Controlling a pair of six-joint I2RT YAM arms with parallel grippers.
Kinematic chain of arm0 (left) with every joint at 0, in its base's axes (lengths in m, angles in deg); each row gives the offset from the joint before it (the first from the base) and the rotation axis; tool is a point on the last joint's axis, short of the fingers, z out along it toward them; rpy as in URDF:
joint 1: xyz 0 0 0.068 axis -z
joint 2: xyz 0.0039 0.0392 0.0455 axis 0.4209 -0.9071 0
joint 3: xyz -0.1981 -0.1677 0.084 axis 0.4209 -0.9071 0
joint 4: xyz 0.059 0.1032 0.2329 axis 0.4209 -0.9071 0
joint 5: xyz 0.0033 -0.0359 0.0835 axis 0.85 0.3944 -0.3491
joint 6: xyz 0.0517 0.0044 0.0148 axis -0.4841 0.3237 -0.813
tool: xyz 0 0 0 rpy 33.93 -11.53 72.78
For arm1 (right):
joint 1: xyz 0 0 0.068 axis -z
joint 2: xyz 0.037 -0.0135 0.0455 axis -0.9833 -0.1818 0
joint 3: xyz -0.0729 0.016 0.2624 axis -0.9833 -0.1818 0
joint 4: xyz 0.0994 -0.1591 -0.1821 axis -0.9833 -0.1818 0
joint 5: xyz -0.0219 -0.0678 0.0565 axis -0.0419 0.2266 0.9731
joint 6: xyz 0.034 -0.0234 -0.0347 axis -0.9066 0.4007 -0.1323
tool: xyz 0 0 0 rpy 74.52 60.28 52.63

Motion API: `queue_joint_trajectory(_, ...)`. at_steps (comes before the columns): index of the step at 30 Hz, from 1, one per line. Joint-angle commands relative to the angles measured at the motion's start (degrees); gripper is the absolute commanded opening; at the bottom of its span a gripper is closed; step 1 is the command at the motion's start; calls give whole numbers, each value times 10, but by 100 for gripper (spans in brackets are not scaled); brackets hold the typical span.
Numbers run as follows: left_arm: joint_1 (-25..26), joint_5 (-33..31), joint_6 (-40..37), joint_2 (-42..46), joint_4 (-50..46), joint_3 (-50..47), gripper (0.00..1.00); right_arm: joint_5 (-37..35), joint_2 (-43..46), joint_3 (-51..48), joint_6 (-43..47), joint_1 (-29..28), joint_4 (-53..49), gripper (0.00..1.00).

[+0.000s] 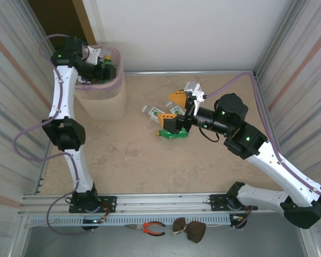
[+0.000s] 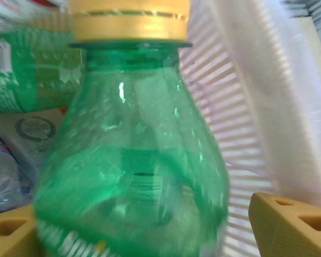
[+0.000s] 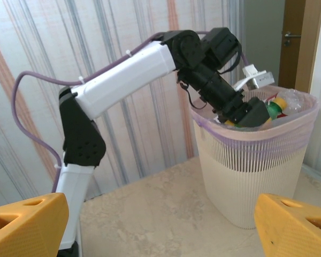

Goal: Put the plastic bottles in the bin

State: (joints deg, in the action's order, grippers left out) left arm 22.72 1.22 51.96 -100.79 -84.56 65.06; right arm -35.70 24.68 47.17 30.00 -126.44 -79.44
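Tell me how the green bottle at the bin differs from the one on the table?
The green plastic bottle with the yellow cap is at the pinkish plastic bin; the other green plastic bottle lies flat on the beige table. The first is between the left gripper's open jaws, the second outside the right gripper's. Both are green.

1. Bottle (image 2: 131, 176): see-through green, with a yellow cap (image 2: 129, 20).
2. Bin (image 3: 251, 176): pale pinkish-beige, fine vertical ribs, purple line under the rim.
3. Table (image 1: 134, 160): mottled beige.
4. Walls (image 3: 32, 64): grey-white stripes, some orange.
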Motion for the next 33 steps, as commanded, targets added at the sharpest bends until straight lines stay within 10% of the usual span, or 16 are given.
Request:
queue_joint_trajectory(1,0,3,9,58,35,1,86,-8,5,11,13,0,3,89)
queue_joint_trajectory(7,0,7,20,80,70,-11,83,-12,8,10,12,0,2,89)
queue_joint_trajectory(19,6,-42,6,46,74,-43,43,-18,18,4,7,0,-2,88)
queue_joint_trajectory(33,0,-42,14,50,83,-102,39,-55,-3,13,7,9,-40,87)
